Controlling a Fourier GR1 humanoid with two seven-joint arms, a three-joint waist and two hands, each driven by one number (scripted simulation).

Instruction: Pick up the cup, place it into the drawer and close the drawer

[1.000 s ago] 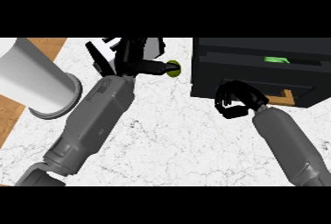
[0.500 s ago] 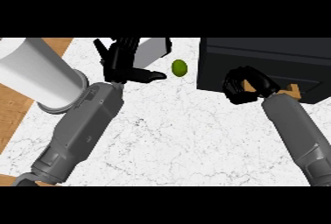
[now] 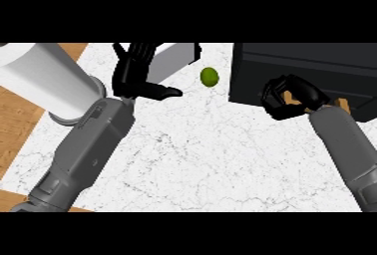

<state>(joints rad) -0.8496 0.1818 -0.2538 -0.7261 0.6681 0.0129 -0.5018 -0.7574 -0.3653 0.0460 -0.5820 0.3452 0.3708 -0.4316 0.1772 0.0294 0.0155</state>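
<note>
While right robot hand curls closed at black drawer, left robot hand splayed open

Black drawer: boxy unit at upper right of counter, cut off by the view's top & right edges. Top face is dark charcoal w/ a slightly lighter band across it. Front face is near-black and faces the robot, its left corner standing on the white marble. Front looks flush or nearly flush w/ the body; can't tell if fully shut. Inside is hidden. Short tan strip shows low on the front, just right of the right hand. That hand is curled vs. the front, w/ a tan bit showing betw. its fingers.
</note>
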